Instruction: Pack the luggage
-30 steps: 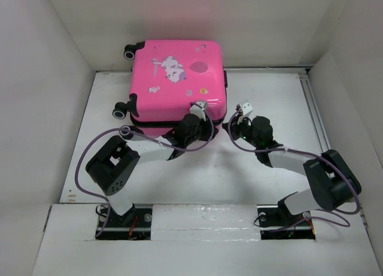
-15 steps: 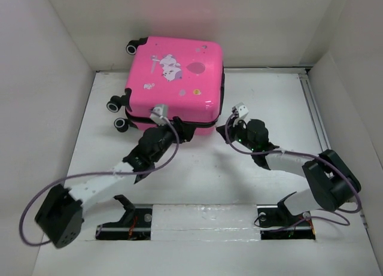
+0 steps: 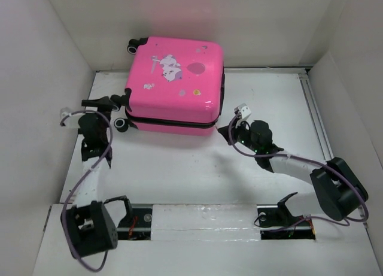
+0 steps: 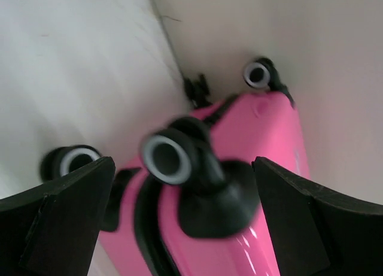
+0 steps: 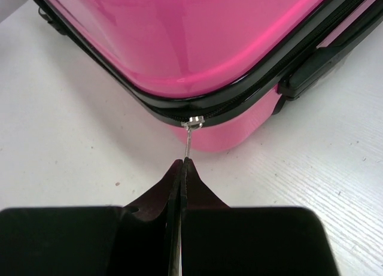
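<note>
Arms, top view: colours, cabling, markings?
The left arm and right arm share white links, black joint housings and purple cables. The left end effector and right end effector have black wedge fingers. No markings visible.

blurred wheels, cropped shell
left wrist view: the luggage (image 4: 263,162) and its nearest wheel (image 4: 166,159) are out of focus; right wrist view: shell cropped top and right, lower end of the zipper pull (image 5: 189,139) hidden between the right gripper (image 5: 181,164) fingers

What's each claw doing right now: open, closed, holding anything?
Left claw: open, gripping nothing.
Right claw: closed on the zipper pull of the luggage.
</note>
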You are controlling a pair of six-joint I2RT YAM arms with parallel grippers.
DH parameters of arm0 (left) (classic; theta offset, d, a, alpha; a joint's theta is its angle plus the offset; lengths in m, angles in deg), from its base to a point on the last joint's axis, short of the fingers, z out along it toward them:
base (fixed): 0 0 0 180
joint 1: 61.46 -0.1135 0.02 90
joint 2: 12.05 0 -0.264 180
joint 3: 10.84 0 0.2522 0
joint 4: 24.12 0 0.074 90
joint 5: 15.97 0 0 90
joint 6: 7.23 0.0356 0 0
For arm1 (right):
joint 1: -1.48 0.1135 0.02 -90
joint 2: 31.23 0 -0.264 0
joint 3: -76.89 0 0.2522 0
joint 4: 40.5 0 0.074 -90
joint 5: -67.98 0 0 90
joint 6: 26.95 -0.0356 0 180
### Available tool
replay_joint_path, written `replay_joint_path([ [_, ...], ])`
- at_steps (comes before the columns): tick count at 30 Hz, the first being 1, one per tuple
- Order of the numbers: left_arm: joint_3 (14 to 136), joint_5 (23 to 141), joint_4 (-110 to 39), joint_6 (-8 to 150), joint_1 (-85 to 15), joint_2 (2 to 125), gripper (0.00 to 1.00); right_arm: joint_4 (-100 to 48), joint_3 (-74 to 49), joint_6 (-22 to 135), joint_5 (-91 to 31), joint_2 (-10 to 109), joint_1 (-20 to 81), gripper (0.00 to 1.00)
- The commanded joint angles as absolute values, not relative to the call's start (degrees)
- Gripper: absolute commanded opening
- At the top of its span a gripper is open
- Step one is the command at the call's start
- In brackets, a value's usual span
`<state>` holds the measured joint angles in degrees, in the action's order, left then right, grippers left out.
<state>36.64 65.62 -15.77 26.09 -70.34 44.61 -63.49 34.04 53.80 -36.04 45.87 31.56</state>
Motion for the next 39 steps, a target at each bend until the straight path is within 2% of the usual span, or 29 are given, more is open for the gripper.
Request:
replay_joint_path([
  [1,34.2,80.9,-10.7,14.2,-79.4,49.4,0.99,-59.5,35.4,54.0,-39.3,44.4,33.3,0.00],
  [7,35.3,83.8,-1.0,14.7,-80.4,56.3,0.99,-59.0,34.4,54.0,-38.5,45.6,35.2,0.00],
  [12,39.5,93.6,3.5,14.7,-80.4,65.8,0.99,-56.9,33.9,54.6,-36.7,45.6,37.1,0.00],
  [16,38.2,98.4,17.2,9.9,-80.4,70.2,0.99,-56.2,33.3,55.1,-35.5,45.0,37.6,0.00],
  [20,41.4,98.4,17.3,9.4,-79.8,73.3,0.99,-55.0,33.9,55.1,-33.5,43.1,37.6,0.01],
  [23,42.2,98.4,18.5,9.4,-78.6,75.7,0.99,-53.6,33.9,55.1,-32.0,42.6,37.6,0.25],
  [24,42.7,98.4,19.2,9.4,-78.6,76.2,0.96,-53.1,33.9,55.1,-31.2,42.6,37.6,0.41],
  [27,42.7,98.9,22.1,7.7,-78.1,77.0,0.93,-53.1,33.3,55.8,-28.5,43.3,36.5,0.51],
  [29,42.2,98.9,23.6,7.1,-78.1,77.0,0.91,-54.1,30.8,57.2,-30.9,45.2,34.5,0.51],
  [35,41.2,98.4,26.3,6.6,-78.1,77.0,0.71,-61.2,28.2,60.1,-39.6,51.7,30.2,0.52],
  [36,41.2,97.7,27.8,6.6,-78.1,77.0,0.53,-62.9,27.6,60.7,-42.3,52.3,28.8,0.52],
  [39,39.7,97.1,29.3,5.9,-78.1,75.7,0.26,-66.3,27.6,60.7,-45.6,54.3,27.1,0.54],
])
